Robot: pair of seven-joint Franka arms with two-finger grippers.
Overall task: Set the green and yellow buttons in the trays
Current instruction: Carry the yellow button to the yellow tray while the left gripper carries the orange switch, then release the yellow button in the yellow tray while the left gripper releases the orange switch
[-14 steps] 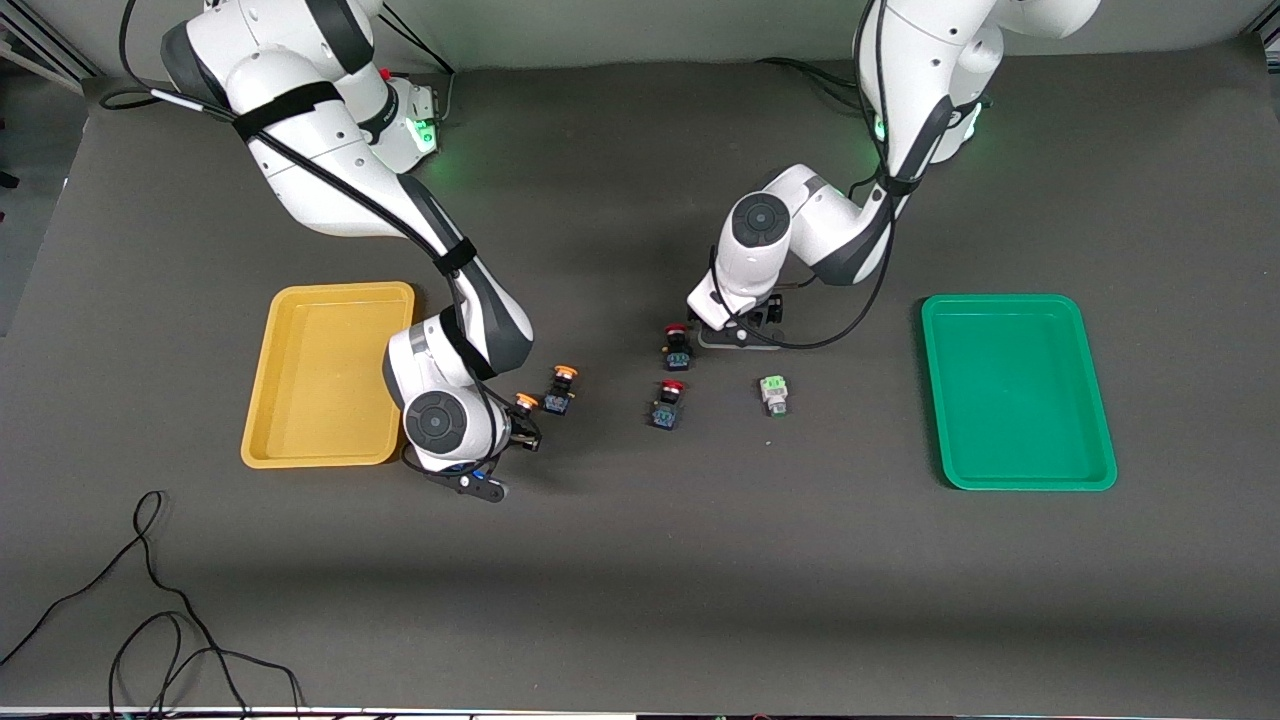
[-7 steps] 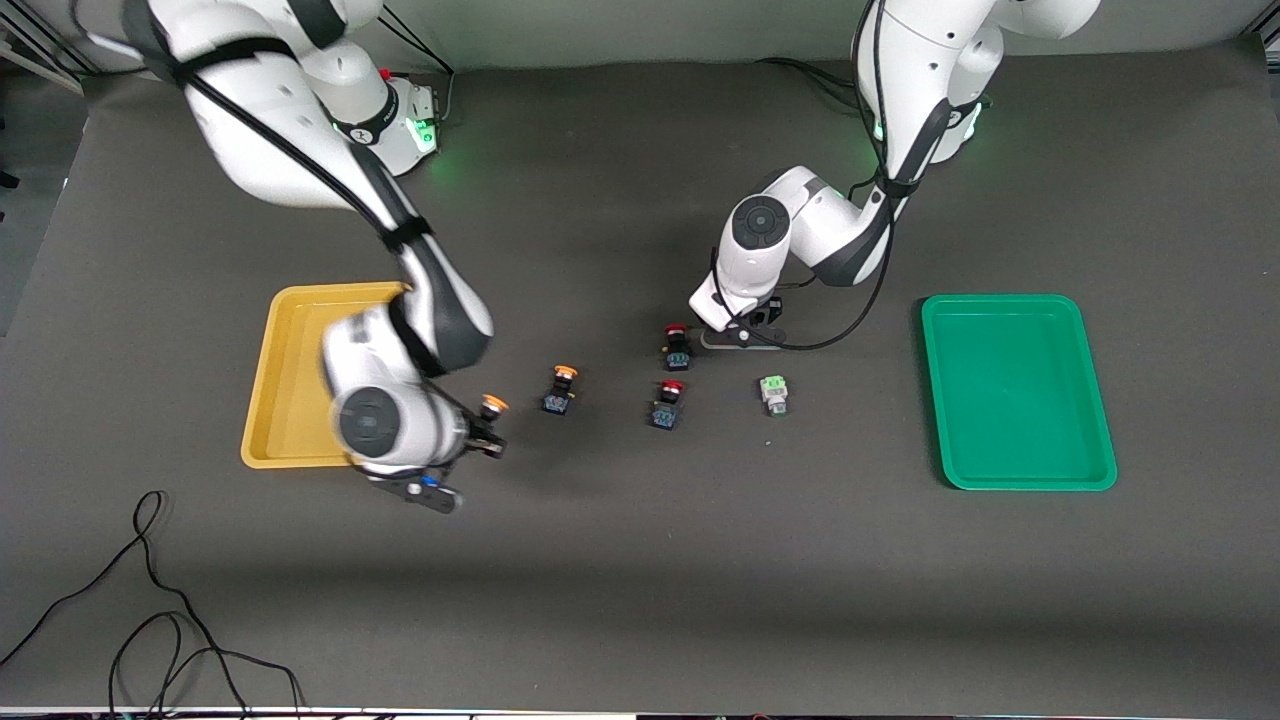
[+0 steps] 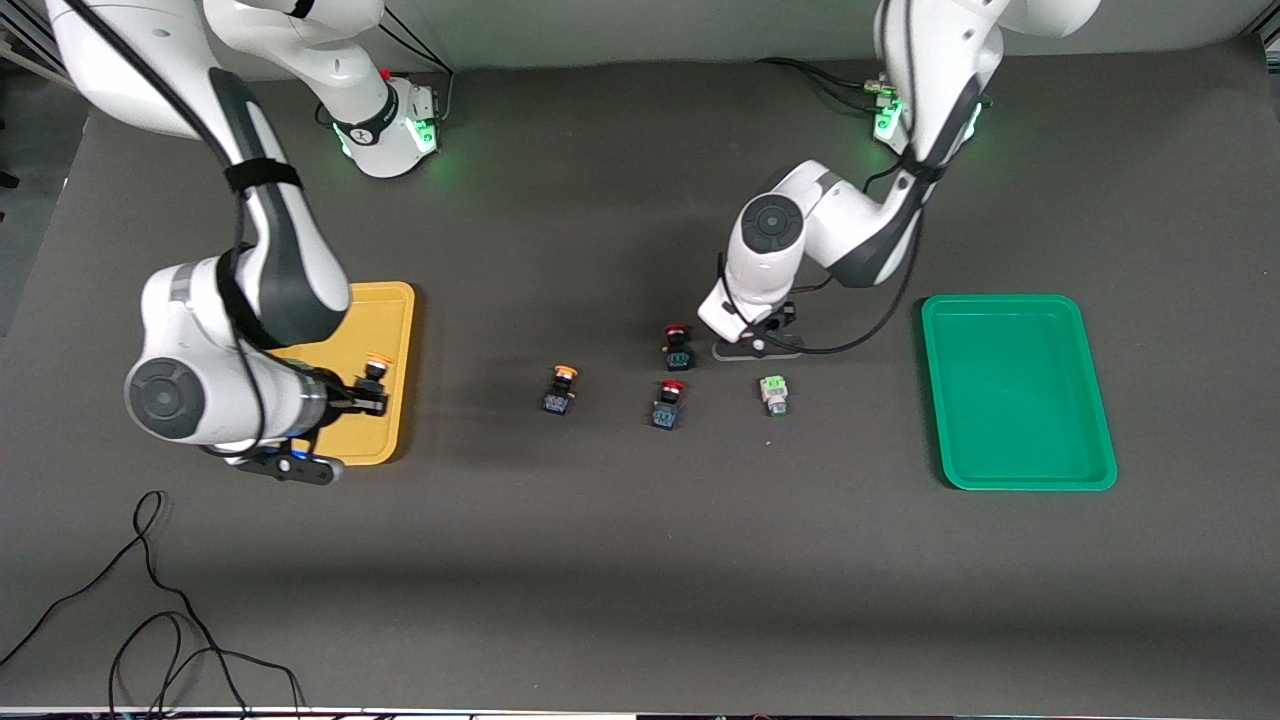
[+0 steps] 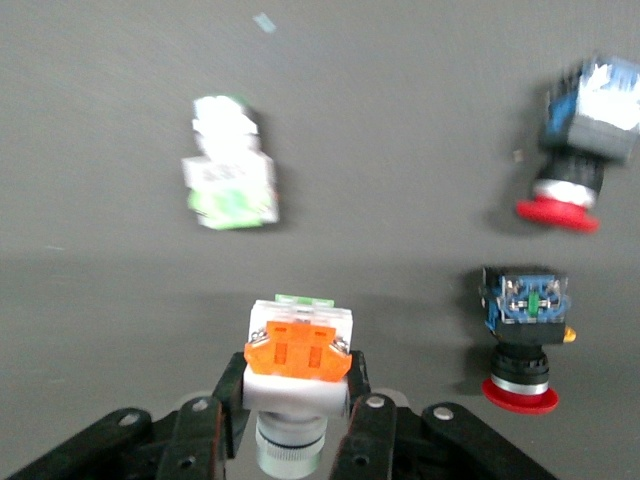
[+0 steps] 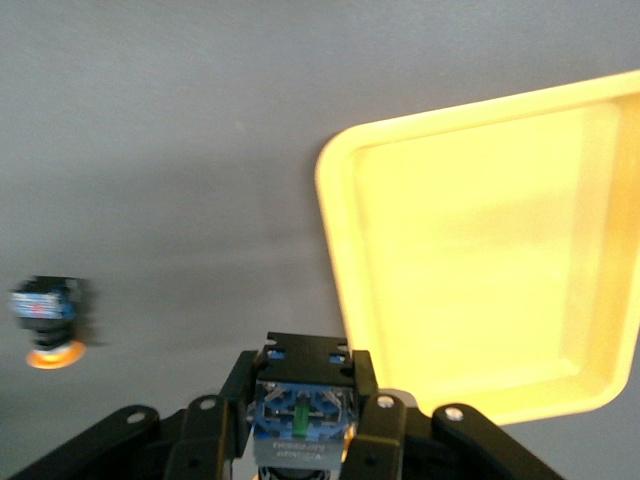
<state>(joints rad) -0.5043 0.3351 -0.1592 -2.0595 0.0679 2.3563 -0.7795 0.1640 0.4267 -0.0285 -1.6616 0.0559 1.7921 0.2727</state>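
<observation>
Right tool (image 3: pixel 372 398): pinching a black-bodied button with a yellow-orange cap (image 3: pixel 377 362), hanging over the yellow tray (image 3: pixel 398 300) at the left of the front frame; the right wrist view shows the jaws pressed on the button's body (image 5: pixel 300 410) with the tray (image 5: pixel 480 250) filling the right of the frame.

Left tool (image 4: pixel 300 425): pressed together on a white blocky button with an orange face (image 4: pixel 297 355), low over the surface (image 3: pixel 640 560) just above centre of the front frame, the wrist hiding the grip there.

Loose task things: second yellow-capped button (image 3: pixel 561 391) at centre; white button with green face (image 3: pixel 773 394) right of centre, also at upper left of the left wrist view (image 4: pixel 228 165).

Not for sorting: two red-capped buttons (image 3: pixel 671 375) between those.

Green tray (image 3: pixel 1017 390): right of the front frame, nothing in it.

Doing it well: lower the right tool until the button is well inside the rim before spreading the jaws, so it neither bounces nor rolls out. Lift the left tool straight up, clear of the nearby red-capped buttons, before any swing toward a tray.
</observation>
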